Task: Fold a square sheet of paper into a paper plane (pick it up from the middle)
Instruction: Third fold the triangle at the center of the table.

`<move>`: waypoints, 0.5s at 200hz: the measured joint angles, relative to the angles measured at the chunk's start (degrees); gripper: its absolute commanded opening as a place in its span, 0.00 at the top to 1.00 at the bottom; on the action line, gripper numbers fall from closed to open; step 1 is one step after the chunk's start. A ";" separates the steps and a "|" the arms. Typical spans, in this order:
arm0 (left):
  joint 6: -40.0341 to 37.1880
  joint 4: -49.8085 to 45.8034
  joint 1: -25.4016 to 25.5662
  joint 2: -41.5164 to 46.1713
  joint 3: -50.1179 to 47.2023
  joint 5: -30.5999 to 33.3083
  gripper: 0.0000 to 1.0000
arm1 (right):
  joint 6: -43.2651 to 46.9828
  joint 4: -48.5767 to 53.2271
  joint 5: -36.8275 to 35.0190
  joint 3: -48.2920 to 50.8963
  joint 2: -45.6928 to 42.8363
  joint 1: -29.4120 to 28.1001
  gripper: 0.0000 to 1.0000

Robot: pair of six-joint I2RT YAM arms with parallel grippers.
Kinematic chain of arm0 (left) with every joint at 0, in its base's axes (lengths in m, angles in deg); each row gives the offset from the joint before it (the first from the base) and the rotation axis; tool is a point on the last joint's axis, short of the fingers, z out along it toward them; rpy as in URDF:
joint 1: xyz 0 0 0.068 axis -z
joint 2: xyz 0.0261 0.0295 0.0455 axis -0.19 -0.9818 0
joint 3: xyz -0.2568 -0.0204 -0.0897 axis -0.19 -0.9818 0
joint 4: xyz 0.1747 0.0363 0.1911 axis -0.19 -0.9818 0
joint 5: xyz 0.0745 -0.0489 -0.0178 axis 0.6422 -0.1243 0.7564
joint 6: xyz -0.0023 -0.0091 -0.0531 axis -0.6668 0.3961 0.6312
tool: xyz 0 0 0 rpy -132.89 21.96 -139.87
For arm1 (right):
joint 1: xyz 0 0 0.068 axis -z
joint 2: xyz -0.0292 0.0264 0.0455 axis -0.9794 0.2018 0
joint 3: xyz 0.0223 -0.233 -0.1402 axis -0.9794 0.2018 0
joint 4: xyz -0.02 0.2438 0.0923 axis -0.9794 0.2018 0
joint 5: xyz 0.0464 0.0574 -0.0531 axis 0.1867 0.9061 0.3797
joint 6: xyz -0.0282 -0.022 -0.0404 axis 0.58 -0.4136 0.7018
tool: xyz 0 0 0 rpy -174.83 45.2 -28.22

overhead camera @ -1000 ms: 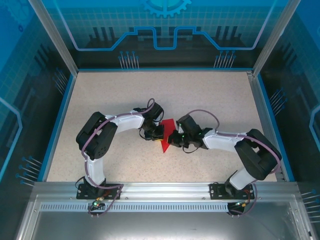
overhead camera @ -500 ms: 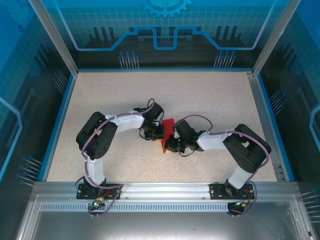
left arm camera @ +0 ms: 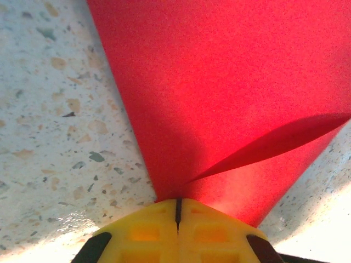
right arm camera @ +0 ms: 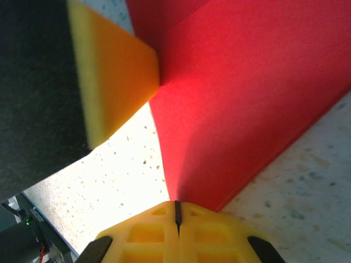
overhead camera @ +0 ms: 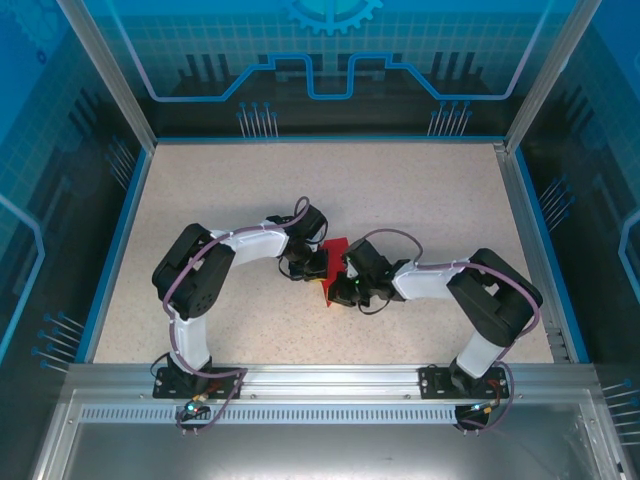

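There are one red sheet of paper (overhead camera: 334,250), two arms, a left arm (overhead camera: 245,243) and a right arm (overhead camera: 430,280), two yellow-tipped grippers, a left gripper (left arm camera: 178,211) and a right gripper (right arm camera: 176,211), and one speckled table (overhead camera: 400,190).

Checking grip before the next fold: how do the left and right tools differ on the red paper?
The left tool presses down on the red paper at its left side; the right tool presses along it toward its near tip. The right tool sits nearer the arm bases than the left tool does. Both are shut.
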 measured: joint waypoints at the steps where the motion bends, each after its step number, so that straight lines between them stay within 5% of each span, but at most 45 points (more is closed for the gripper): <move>1: 0.00 0.00 0.00 0.00 0.00 0.00 1.00 | 0.02 0.09 0.00 -0.04 0.00 -0.04 0.95; 100: 0.00 0.02 0.00 -0.07 0.00 -0.02 1.00 | 1.05 3.13 -0.17 -1.42 0.96 -1.11 0.96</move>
